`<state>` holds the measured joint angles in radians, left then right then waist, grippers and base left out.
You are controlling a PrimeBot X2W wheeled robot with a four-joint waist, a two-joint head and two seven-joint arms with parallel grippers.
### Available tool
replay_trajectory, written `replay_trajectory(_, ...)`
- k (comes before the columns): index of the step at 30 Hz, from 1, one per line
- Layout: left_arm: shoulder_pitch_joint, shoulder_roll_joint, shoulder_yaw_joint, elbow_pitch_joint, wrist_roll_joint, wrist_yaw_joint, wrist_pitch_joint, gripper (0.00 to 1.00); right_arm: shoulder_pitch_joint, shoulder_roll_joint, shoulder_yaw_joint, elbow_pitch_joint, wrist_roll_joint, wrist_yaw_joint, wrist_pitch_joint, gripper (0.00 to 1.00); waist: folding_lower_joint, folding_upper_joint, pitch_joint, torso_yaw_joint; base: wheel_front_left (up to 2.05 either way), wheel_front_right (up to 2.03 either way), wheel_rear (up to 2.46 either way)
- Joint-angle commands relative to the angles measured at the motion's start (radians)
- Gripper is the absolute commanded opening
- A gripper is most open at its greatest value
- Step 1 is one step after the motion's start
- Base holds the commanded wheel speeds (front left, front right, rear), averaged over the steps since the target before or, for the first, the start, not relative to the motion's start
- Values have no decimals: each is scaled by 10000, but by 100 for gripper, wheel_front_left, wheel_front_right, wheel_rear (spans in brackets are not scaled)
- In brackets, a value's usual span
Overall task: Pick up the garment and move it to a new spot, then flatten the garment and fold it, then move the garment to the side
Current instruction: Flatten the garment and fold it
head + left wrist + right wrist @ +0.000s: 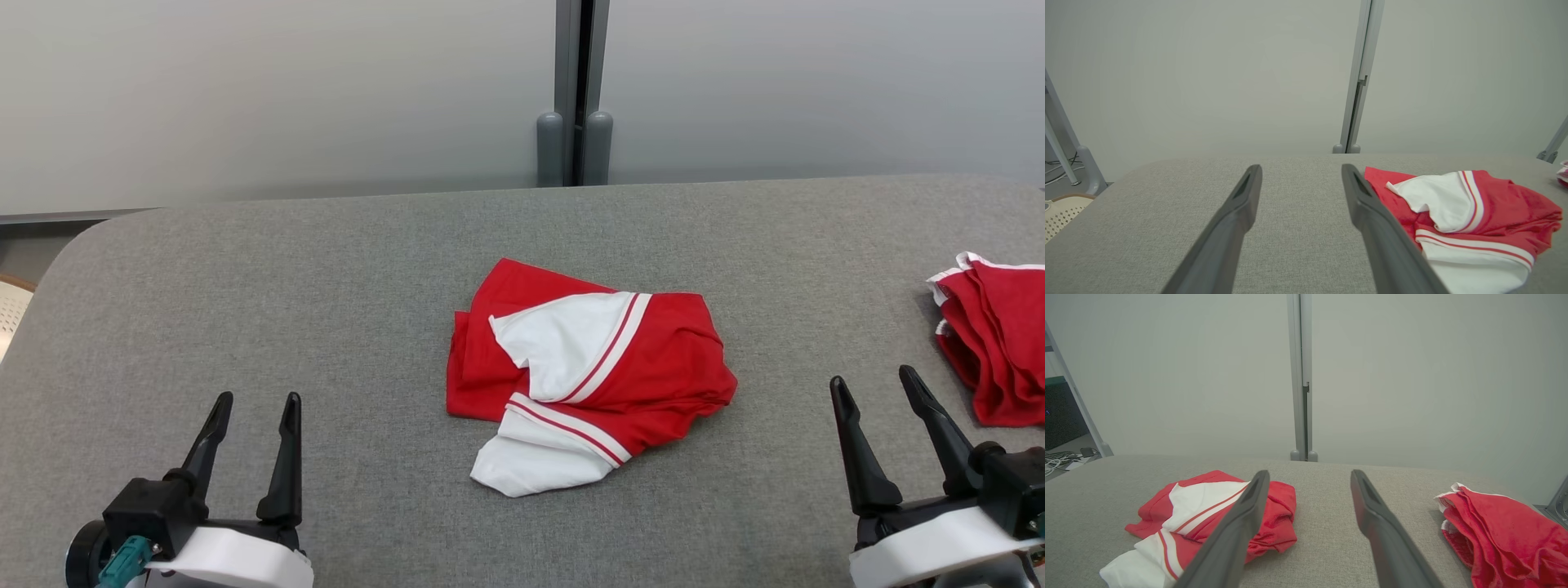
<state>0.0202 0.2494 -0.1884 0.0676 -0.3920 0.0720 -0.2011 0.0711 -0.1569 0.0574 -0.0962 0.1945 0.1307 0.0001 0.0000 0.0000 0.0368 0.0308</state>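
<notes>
The red-and-white garment lies crumpled mid-counter, touched by neither gripper. The left gripper and right gripper flank it nearside, fingers wide and empty, likely readying the first pickup. Another red garment sits at the right edge.

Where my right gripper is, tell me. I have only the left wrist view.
Observer: The right gripper is at the near right of the grey table. Its fingers are spread with nothing between them, clear of the red and white garment.
Operator: Now give me what lies to its right.
Observer: A second red garment with white trim is heaped at the table's right edge, apart from the first and just beyond the right gripper.
</notes>
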Motion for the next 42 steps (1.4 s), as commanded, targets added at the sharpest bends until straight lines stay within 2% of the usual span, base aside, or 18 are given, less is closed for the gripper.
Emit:
replay_trajectory(1,63,59,25,-37,9,38,21,100,-10,-30,-3,-44,35,-3,17,100,0,0,4,3,0,0,0)
replay_trajectory(10,-239,69,-47,-240,45,119,31,100,-167,-116,359,-31,34,-3,88,100,0,0,269,187,0,0,0)
replay_trajectory(13,-475,14,-115,-356,50,79,-23,100,-385,-223,911,76,81,-3,187,100,0,0,513,367,0,0,0)
replay_trajectory(16,-800,-64,-209,-444,114,72,-79,100,-718,-381,1920,408,164,-3,355,100,0,0,905,641,0,0,0)
replay_trajectory(23,-1778,-402,-455,-350,206,-86,-310,100,-2054,-613,4726,2177,569,-4,453,100,0,0,1932,1510,0,0,0)
replay_trajectory(24,-1778,-402,-455,-350,206,-86,-310,100,-2054,-613,4726,2177,569,-4,453,100,0,0,1932,1510,0,0,0)
replay_trajectory(31,-2437,-746,-481,63,270,-265,-558,100,-3517,-225,5743,4705,647,-4,189,100,0,0,2423,2003,0,0,0)
replay_trajectory(32,-2486,-795,-463,111,275,-288,-575,100,-3650,-200,5832,5056,616,-4,267,89,0,0,2450,2035,0,0,0)
replay_trajectory(33,-2530,-819,-450,174,299,-301,-589,100,-3742,-107,5904,5319,703,-4,219,46,0,0,2459,2057,0,0,0)
replay_trajectory(34,-2572,-840,-432,217,317,-325,-605,100,-3867,-39,5951,5482,731,-4,100,11,0,0,2455,2069,0,0,0)
replay_trajectory(35,-2596,-855,-409,256,324,-345,-619,100,-3966,19,6011,5604,785,-3,-16,0,0,0,2443,2072,0,0,0)
replay_trajectory(39,-2559,-872,-298,383,391,-399,-635,100,-4313,120,6227,5411,972,-3,-793,0,0,0,2315,1951,0,0,0)
replay_trajectory(42,-2429,-822,-183,413,469,-424,-640,100,-4370,129,6106,4674,1104,-3,-1606,0,0,0,2099,1650,0,0,0)
